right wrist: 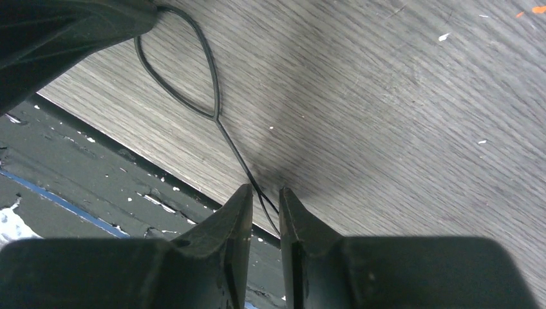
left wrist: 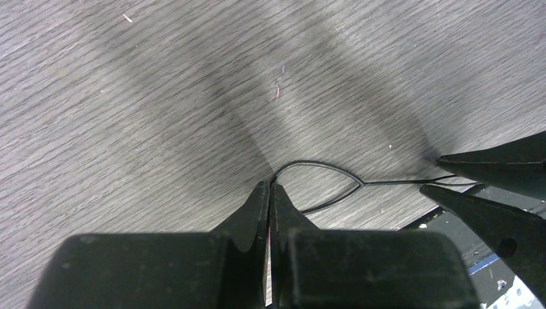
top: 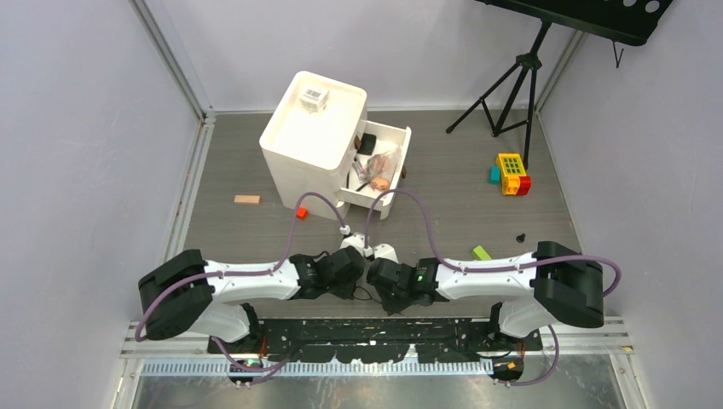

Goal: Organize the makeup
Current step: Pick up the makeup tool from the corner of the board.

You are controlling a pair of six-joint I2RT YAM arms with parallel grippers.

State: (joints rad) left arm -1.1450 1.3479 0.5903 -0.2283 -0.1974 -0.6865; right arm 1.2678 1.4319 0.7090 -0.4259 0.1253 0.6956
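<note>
While most of the makeup point(top: 376, 170) lies heaped in the open drawer point(top: 402, 136) of the white cabinet point(top: 303, 145), a small white box point(top: 314, 97) sits on the cabinet's top. By my reading the sorting is nearly done. I see no cosmetics loose on the bench point(top: 443, 204), though one small dark speck point(top: 520, 238) is too small to identify. What seems left is closing the drawer. Both arms are folded low at the bench's near edge. The left end effector point(left wrist: 269, 187) has its fingers pressed together, seemingly pinching the end of a thin black wire point(left wrist: 322, 164) loop. The right end effector point(right wrist: 265, 192) stands a narrow gap apart. The wire runs into that gap, not clearly gripped.
</note>
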